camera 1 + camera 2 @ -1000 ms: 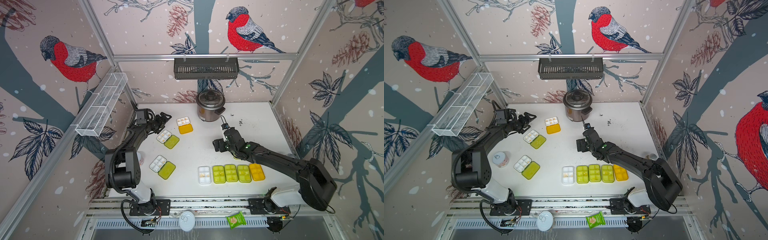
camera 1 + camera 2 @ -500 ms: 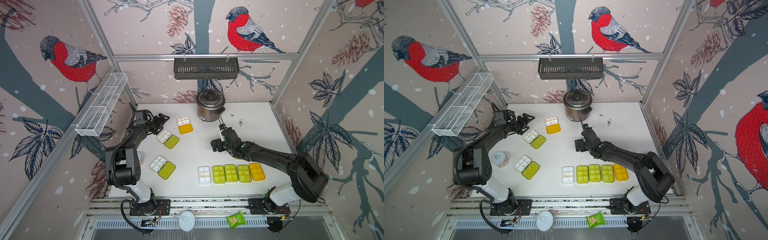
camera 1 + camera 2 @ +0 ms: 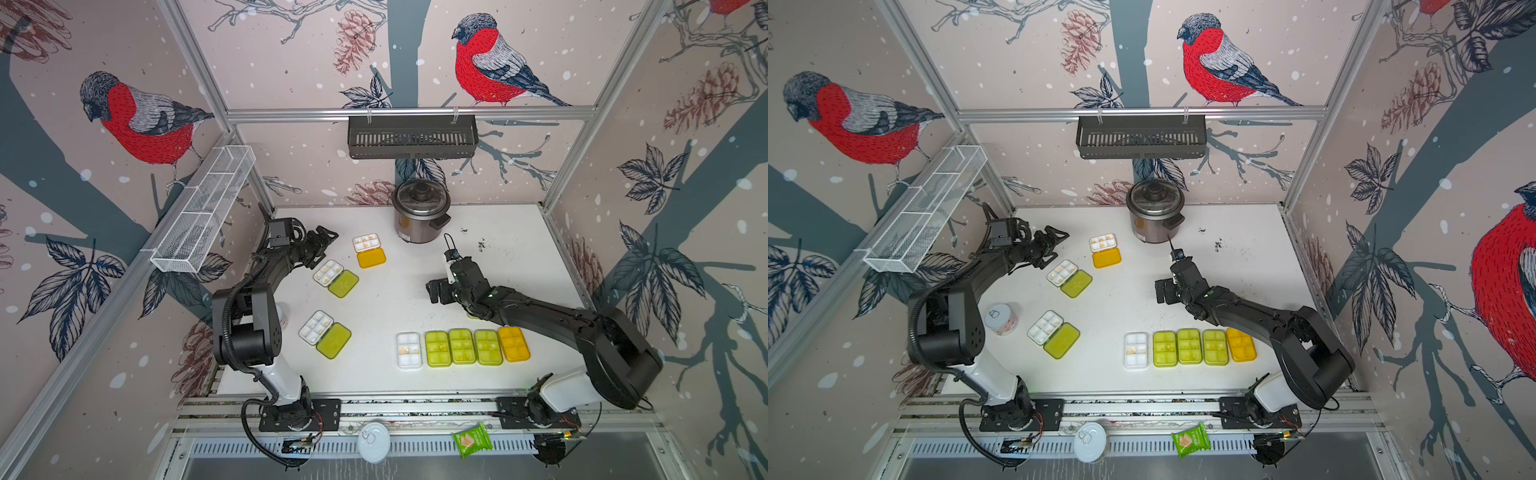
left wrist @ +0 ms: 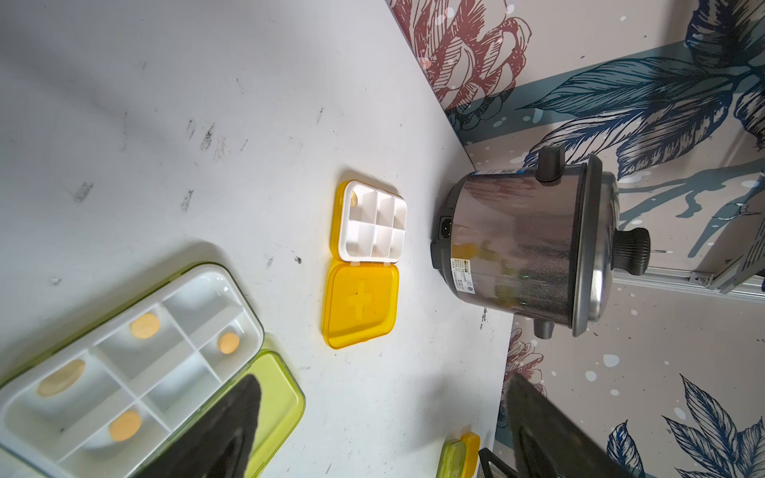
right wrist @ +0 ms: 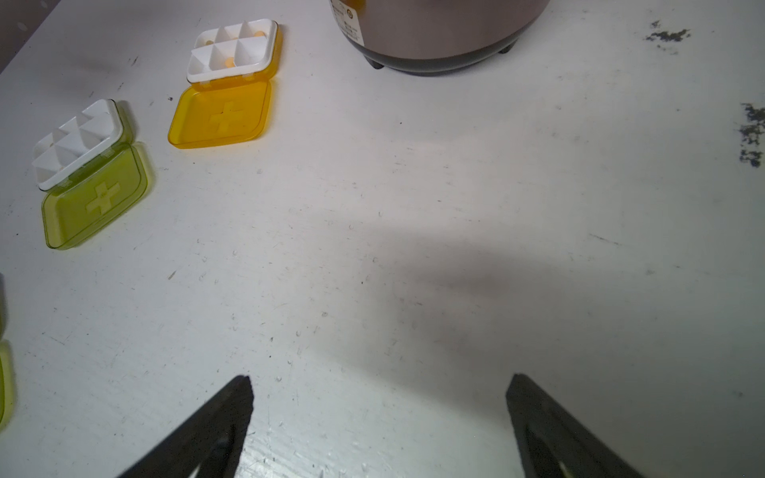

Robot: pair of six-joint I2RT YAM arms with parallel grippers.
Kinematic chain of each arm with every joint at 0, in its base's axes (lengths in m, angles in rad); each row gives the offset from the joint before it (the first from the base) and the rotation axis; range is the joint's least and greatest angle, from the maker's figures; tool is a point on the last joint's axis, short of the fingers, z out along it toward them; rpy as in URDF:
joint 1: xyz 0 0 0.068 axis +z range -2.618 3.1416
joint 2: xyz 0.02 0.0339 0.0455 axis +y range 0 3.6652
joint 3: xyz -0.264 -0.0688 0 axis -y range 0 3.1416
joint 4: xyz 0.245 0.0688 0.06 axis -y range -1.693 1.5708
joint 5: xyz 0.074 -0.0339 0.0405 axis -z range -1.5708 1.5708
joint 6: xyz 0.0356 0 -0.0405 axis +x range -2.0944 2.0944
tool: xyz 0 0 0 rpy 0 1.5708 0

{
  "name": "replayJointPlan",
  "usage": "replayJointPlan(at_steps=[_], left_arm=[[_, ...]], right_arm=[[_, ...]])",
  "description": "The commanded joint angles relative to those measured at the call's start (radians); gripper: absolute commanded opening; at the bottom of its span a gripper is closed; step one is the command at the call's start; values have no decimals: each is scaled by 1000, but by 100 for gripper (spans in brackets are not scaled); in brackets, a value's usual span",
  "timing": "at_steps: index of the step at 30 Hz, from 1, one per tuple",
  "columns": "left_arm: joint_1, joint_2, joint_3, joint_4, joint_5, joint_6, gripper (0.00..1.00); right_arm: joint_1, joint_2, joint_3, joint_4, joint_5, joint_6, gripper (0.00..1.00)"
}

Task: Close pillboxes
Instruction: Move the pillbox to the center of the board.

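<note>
Three pillboxes lie open at the left: an orange-lidded one point(image 3: 369, 249) point(image 4: 364, 265) point(image 5: 227, 78), a green-lidded one point(image 3: 336, 277) point(image 4: 136, 364) point(image 5: 87, 174), and another green-lidded one point(image 3: 325, 333) nearer the front. A row of shut pillboxes stands at the front, from a clear-lidded one point(image 3: 408, 350) through green ones point(image 3: 461, 345) to an orange one point(image 3: 514, 343). My left gripper point(image 3: 326, 237) point(image 4: 381, 414) hovers open beside the middle green-lidded box, holding nothing. My right gripper point(image 3: 436, 291) point(image 5: 378, 385) is open over bare table, behind the row.
A steel rice cooker point(image 3: 420, 214) stands at the back centre. A small can point(image 3: 1001, 319) sits by the left arm's base. A round can lid point(image 3: 374, 441) and a green snack packet point(image 3: 472, 440) lie on the front rail. A wire basket point(image 3: 203, 208) hangs on the left wall.
My right gripper's jaws have spread wider and it has shifted slightly over the table's middle. The left arm has hardly moved.
</note>
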Motion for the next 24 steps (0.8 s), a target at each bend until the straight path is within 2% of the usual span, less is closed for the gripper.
replayJointPlan(at_steps=[1, 24], left_arm=[[6, 7, 9, -19, 17, 19, 92], [65, 98, 48, -72, -15, 66, 91]], right_arm=[[-3, -8, -12, 52, 6, 13, 97], [-6, -84, -115, 150, 82, 49, 99]])
